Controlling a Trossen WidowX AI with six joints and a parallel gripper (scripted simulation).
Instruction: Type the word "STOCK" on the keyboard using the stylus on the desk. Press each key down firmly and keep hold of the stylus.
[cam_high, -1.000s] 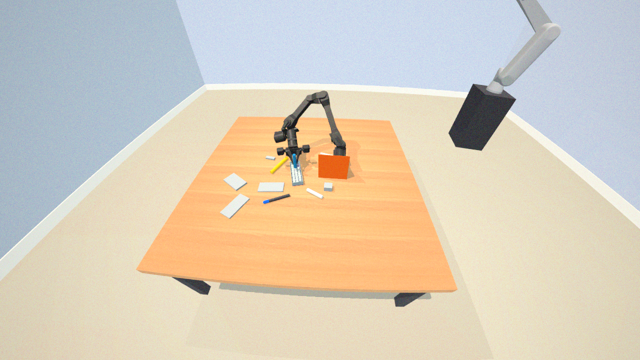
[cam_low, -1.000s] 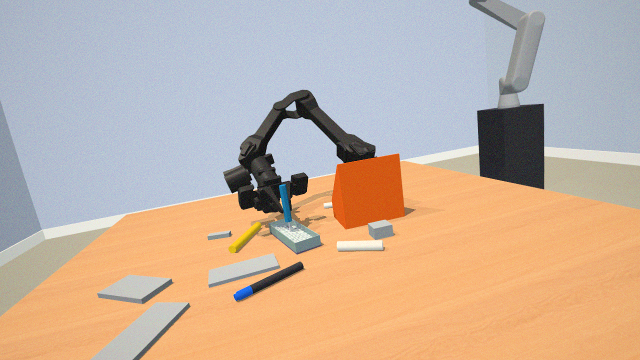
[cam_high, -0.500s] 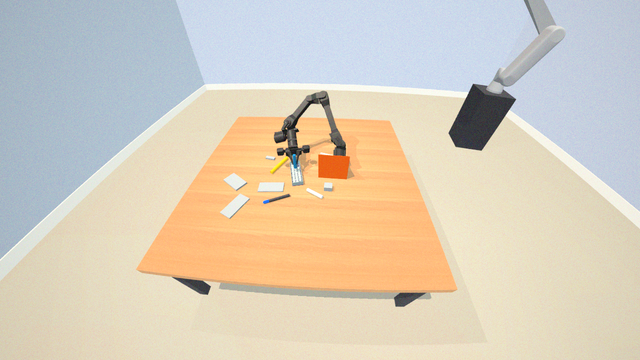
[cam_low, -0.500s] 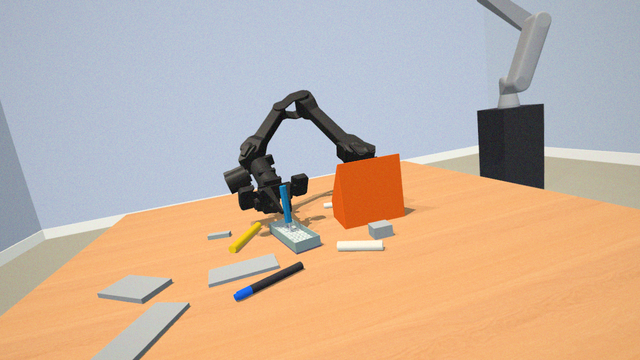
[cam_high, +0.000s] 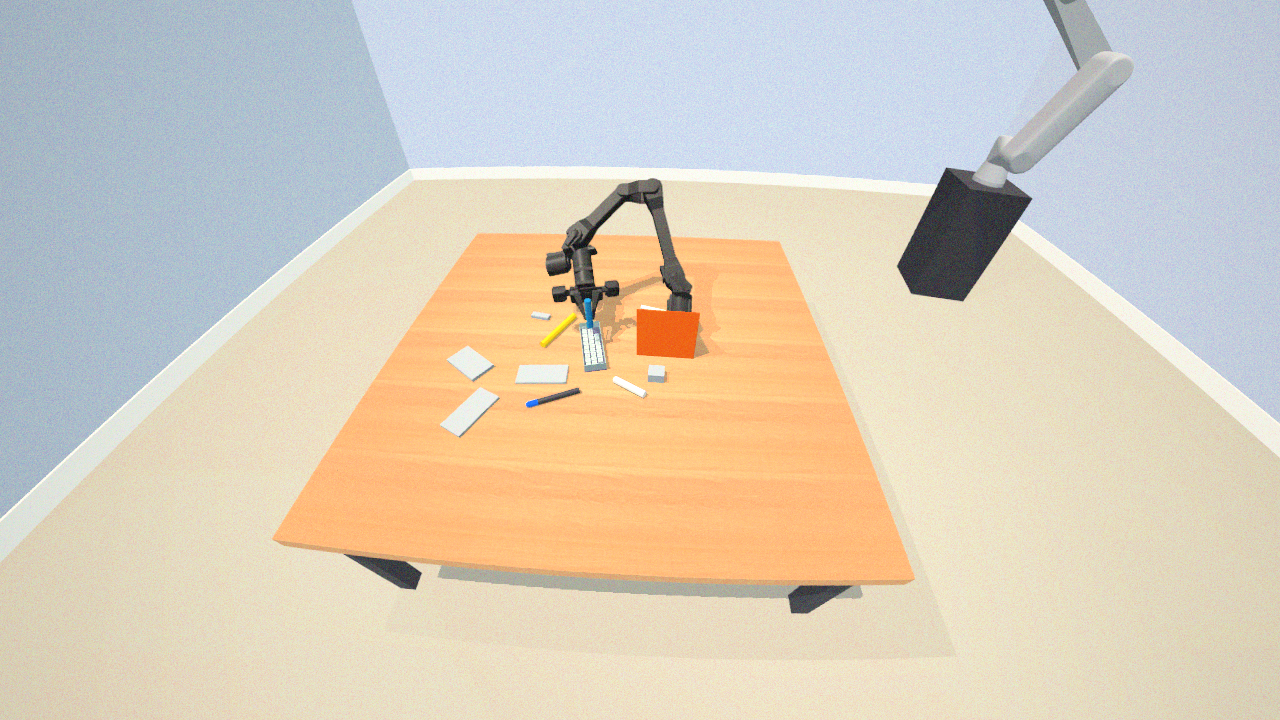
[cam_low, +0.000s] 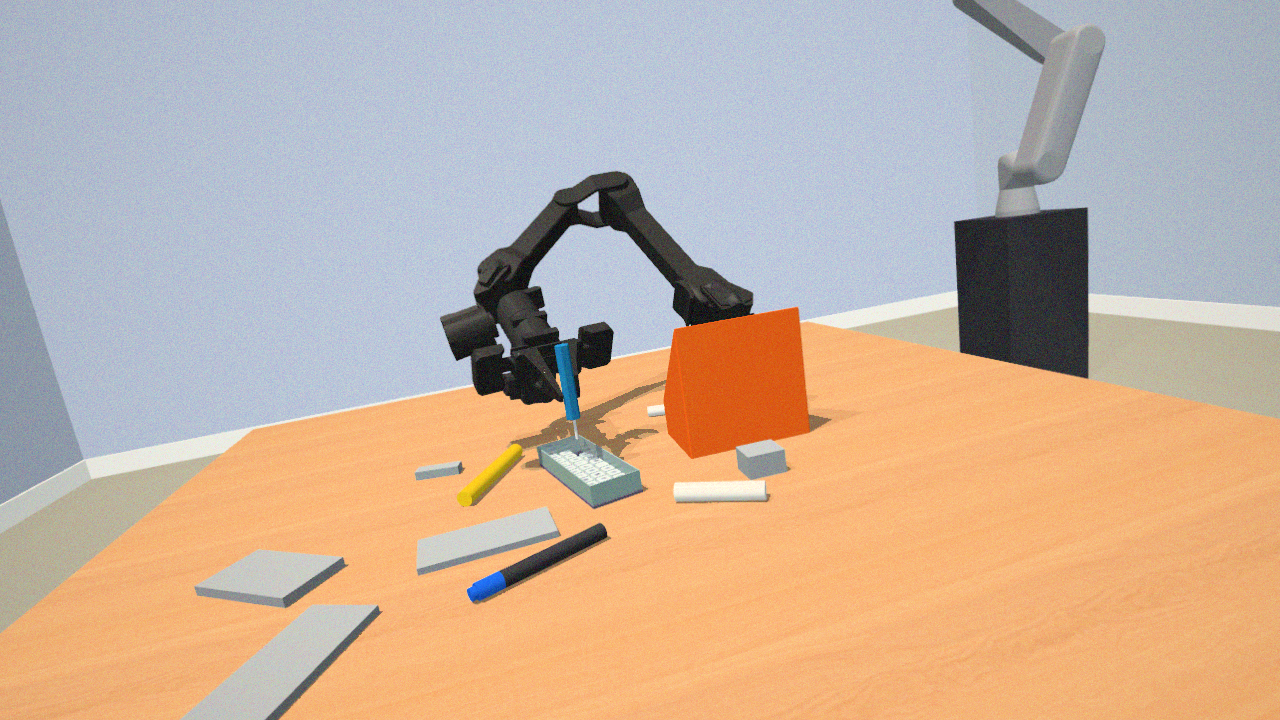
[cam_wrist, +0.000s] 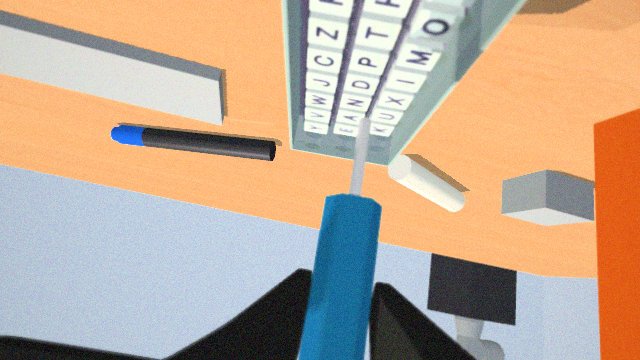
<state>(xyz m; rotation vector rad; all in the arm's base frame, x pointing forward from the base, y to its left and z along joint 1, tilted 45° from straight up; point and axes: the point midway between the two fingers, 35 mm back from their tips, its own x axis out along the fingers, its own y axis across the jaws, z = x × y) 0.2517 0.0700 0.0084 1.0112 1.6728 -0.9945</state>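
Observation:
My gripper is shut on the blue stylus and holds it nearly upright. Its thin grey tip points down and hangs a little above the keys. The small pale-green keyboard lies flat on the table, just below the gripper. The tip is over the keyboard's end nearest the arm. In the wrist view it lines up with the middle row of keys. I cannot tell which key lies under it.
An orange wedge block stands right of the keyboard. Around it lie a yellow cylinder, a black marker with a blue cap, a white cylinder, a grey cube and a grey slab.

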